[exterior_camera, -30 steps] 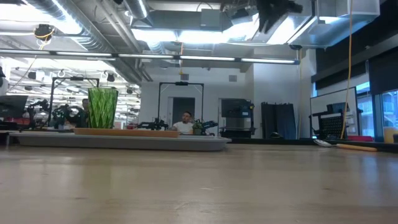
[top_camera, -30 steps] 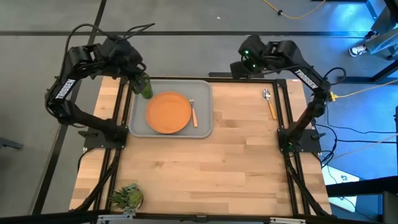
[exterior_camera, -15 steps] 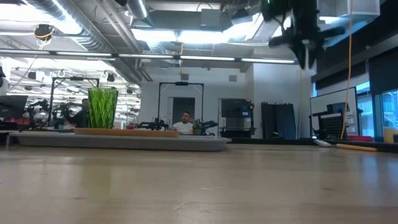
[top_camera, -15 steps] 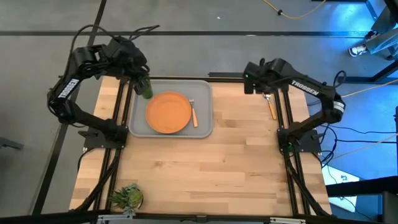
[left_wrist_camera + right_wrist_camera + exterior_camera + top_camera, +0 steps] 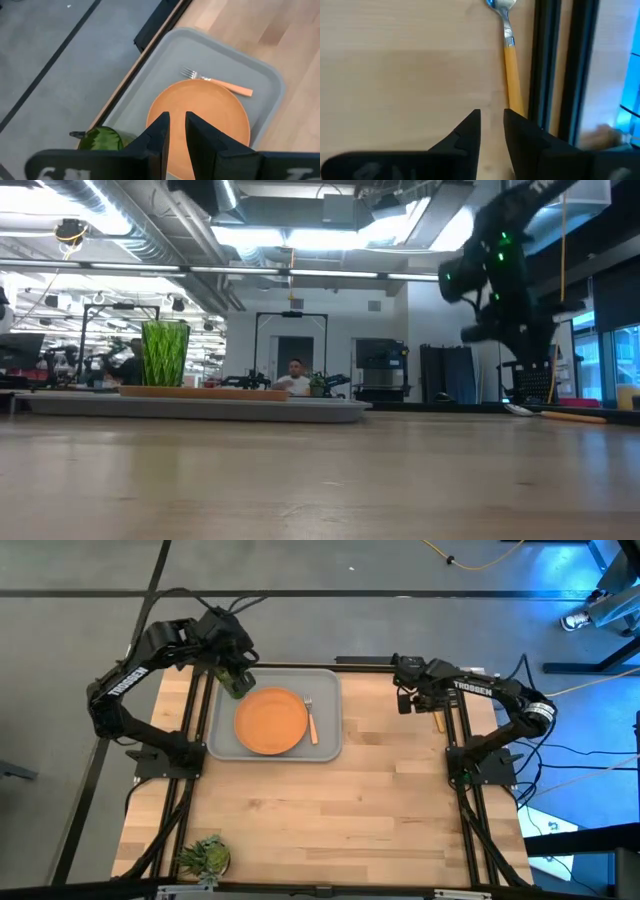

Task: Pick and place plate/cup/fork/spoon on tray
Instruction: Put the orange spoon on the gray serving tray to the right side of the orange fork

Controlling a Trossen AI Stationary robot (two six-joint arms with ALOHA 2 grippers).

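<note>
The grey tray point(image 5: 222, 738) lies at the table's far left. On it are the orange plate point(image 5: 271, 720), the fork point(image 5: 311, 721) to the plate's right, and the green cup point(image 5: 234, 688), upright in the far left corner. My left gripper point(image 5: 236, 671) hovers over the cup, open and empty; its wrist view shows the cup point(image 5: 102, 139), plate point(image 5: 205, 117) and fork point(image 5: 216, 83) below the gripper point(image 5: 177, 131). The spoon point(image 5: 509, 47) lies flat on the table near the far right edge. My right gripper point(image 5: 491, 127) is open and empty above the table, just left of the spoon's handle point(image 5: 437, 719).
A spiky green plant point(image 5: 204, 856) sits at the table's near left corner. Black frame rails point(image 5: 547, 60) run along the right edge beside the spoon. Bare wood stretches across the table's middle and near half point(image 5: 330, 810). A person shows far off in the room point(image 5: 296, 378).
My right gripper has swung from beyond the far edge toward the near edge and come down toward the table, ending beside the spoon. My left arm has shifted a little toward the table's right above the cup. The cup, plate, fork and spoon have stayed put.
</note>
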